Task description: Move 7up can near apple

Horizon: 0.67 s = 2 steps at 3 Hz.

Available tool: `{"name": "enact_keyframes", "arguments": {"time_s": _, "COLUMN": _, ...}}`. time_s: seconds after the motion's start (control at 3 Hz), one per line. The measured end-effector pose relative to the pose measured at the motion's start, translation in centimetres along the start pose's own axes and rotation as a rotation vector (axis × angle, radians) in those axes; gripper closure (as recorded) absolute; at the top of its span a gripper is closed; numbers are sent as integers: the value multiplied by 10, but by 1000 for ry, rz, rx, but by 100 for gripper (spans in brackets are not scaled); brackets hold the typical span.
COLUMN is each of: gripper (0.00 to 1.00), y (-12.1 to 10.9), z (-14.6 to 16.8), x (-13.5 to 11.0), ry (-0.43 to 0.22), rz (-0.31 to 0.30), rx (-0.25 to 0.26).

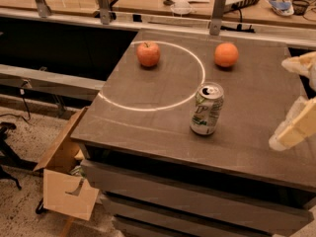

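Observation:
The 7up can [207, 108], silver-white with green markings, stands upright near the middle of the dark table [148, 127], just outside a white circle marked on it. The apple [148, 54], reddish with a stem dimple, sits at the far left, inside the circle. My gripper [282, 105] is at the right edge of the view, to the right of the can and well apart from it. Its pale fingers [296, 127] are spread open and hold nothing.
A smooth orange fruit [226, 55] lies at the far side, right of the apple. A rail with metal posts [217, 14] runs behind the table. An open cardboard box [69, 181] sits on the floor at the table's left front corner.

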<state>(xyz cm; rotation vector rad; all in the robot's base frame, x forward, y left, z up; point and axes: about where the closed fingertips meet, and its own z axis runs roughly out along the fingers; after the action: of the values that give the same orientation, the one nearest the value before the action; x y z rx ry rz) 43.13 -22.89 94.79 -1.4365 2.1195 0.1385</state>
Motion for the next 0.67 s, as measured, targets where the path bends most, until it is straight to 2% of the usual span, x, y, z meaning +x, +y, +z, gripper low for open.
{"name": "enact_keyframes", "arguments": {"time_s": 0.33, "gripper": 0, "y": 3, "z": 18, "x": 8, "ry": -179, "rz": 81, "rx": 54}}
{"name": "enact_keyframes", "arguments": {"time_s": 0.67, "gripper": 0, "y": -4, "z": 45, "x": -13, "ry": -428, "rz": 197, "rx": 69}}
